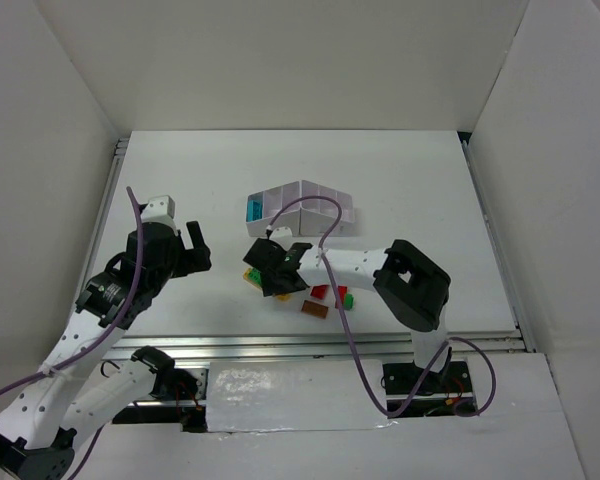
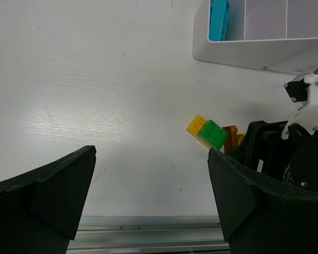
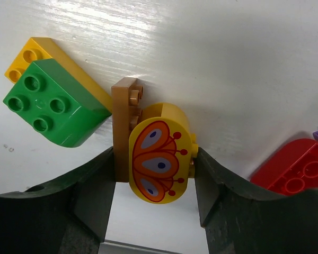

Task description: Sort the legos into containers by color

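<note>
Right gripper (image 3: 153, 166) is clenching a seemingly light, rigid, slick yellow butterfly brick (image 3: 159, 151) by its studded top and underside, brown brick (image 3: 122, 121) pressing one finger.

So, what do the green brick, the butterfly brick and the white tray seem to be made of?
Green brick: likely hard plastic, glossy; light glints on its studs. Butterfly brick: same smooth plastic, with a printed picture. White tray: probably moulded plastic, thin walls, soft sheen.

green brick (image 3: 53, 106) and red brick (image 3: 294, 172) flank the right gripper (image 3: 155, 180) (close by); table (image 2: 95, 79) beyond lies open.
</note>
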`<state>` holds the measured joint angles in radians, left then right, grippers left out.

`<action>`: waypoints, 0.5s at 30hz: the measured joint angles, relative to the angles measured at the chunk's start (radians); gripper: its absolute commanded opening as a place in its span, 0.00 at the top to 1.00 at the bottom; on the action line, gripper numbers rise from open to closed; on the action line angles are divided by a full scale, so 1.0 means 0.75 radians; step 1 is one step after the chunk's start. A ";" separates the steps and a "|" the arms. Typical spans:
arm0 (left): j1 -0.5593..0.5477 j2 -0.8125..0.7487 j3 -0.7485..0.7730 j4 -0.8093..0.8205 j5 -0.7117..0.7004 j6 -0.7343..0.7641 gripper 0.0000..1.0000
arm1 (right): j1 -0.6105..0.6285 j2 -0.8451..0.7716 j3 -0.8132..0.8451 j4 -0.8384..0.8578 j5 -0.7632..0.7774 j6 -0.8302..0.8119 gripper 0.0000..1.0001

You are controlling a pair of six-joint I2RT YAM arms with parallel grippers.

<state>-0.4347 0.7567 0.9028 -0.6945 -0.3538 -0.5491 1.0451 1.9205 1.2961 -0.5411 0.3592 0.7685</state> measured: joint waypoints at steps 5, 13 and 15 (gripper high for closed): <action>0.000 0.000 0.000 0.000 0.002 0.001 0.01 | 0.000 -0.008 -0.013 0.010 0.009 -0.003 0.69; 0.000 -0.006 -0.001 0.021 0.087 0.001 0.00 | 0.001 -0.159 -0.130 0.040 0.041 -0.021 1.00; 0.001 -0.017 -0.014 0.050 0.140 -0.008 0.00 | 0.004 -0.253 -0.183 0.058 0.054 -0.031 1.00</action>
<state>-0.4343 0.7441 0.8925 -0.6571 -0.2489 -0.5549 1.0477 1.7309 1.1591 -0.4973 0.3996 0.7456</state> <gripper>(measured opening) 0.994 0.623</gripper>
